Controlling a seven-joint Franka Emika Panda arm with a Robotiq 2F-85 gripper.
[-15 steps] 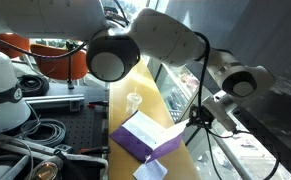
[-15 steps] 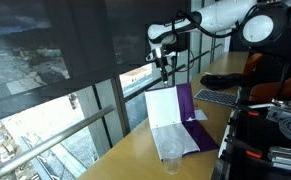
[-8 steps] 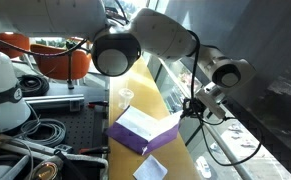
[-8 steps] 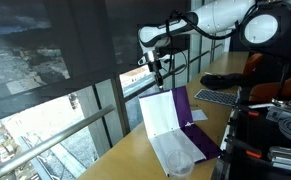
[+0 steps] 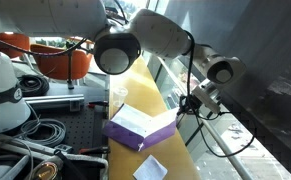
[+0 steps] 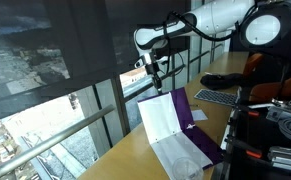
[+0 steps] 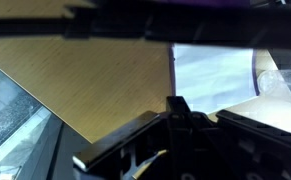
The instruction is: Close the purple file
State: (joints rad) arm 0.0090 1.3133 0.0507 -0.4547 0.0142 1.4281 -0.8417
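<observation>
The purple file point(image 5: 137, 131) lies half open on the wooden table point(image 5: 148, 76), with white pages showing on top. In an exterior view its white leaf point(image 6: 161, 117) stands raised and tilted, backed by the purple cover point(image 6: 186, 104). My gripper point(image 6: 156, 80) is at the top edge of that raised leaf, fingers together; it also shows in an exterior view point(image 5: 189, 103). I cannot tell whether it clamps the leaf. In the wrist view the shut fingers point(image 7: 175, 106) are dark, with a white page point(image 7: 213, 68) beyond them.
A small clear plastic cup point(image 5: 118, 97) stands on the table behind the file and shows in the wrist view point(image 7: 281, 80). A loose white sheet point(image 5: 155, 168) lies near the table's front. Window glass runs along the table's edge point(image 6: 75, 110). Cables and equipment point(image 5: 25, 130) crowd the other side.
My gripper has moved sideways with the raised leaf. The leaf is still raised and the file looks no flatter.
</observation>
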